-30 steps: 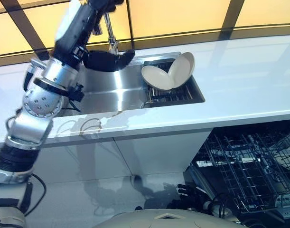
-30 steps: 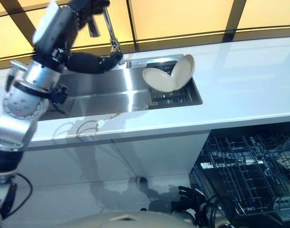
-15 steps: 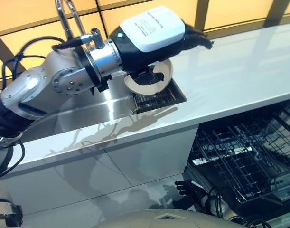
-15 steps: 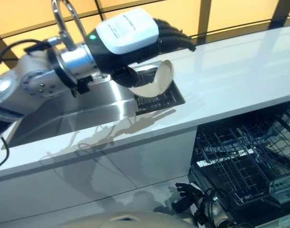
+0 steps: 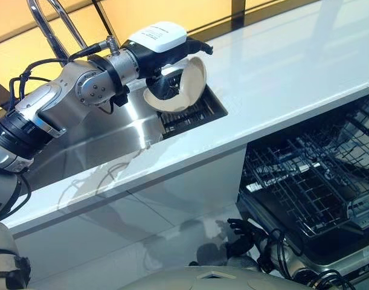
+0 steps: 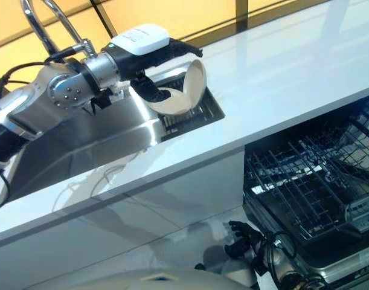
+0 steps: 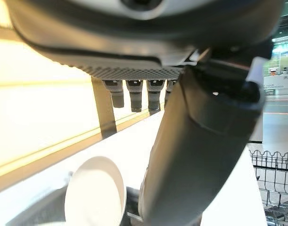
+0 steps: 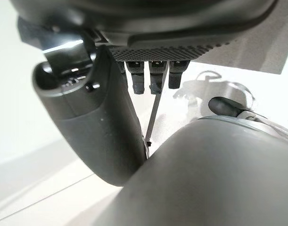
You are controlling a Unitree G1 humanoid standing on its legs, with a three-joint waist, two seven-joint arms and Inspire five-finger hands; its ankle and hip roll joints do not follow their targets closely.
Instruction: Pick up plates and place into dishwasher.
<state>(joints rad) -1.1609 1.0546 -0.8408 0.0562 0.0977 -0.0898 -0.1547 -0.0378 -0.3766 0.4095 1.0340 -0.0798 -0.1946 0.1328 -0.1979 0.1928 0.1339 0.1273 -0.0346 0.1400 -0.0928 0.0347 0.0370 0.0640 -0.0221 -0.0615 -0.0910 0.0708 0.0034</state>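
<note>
Left hand: we see the left hand (image 5: 172, 51) reaching over the sink (image 5: 99, 142), its fingers stretched out above the plates (image 5: 183, 87) and its thumb down in front of them; we cannot tell whether it grips one.
Plates: two pale plates lean together on edge on a dark rack (image 5: 193, 115) at the sink's right end; one shows as a pale disc (image 7: 94, 195) in the left wrist view.
Right hand: the right hand (image 6: 241, 238) hangs low beside the dishwasher rack, fingers spread open, holding nothing.
Around: a curved tap (image 5: 48, 18) rises behind the arm; the white bench (image 5: 281, 78) runs to the right.
Below: the dishwasher's wire rack (image 5: 311, 181) is pulled out under the bench edge.
</note>
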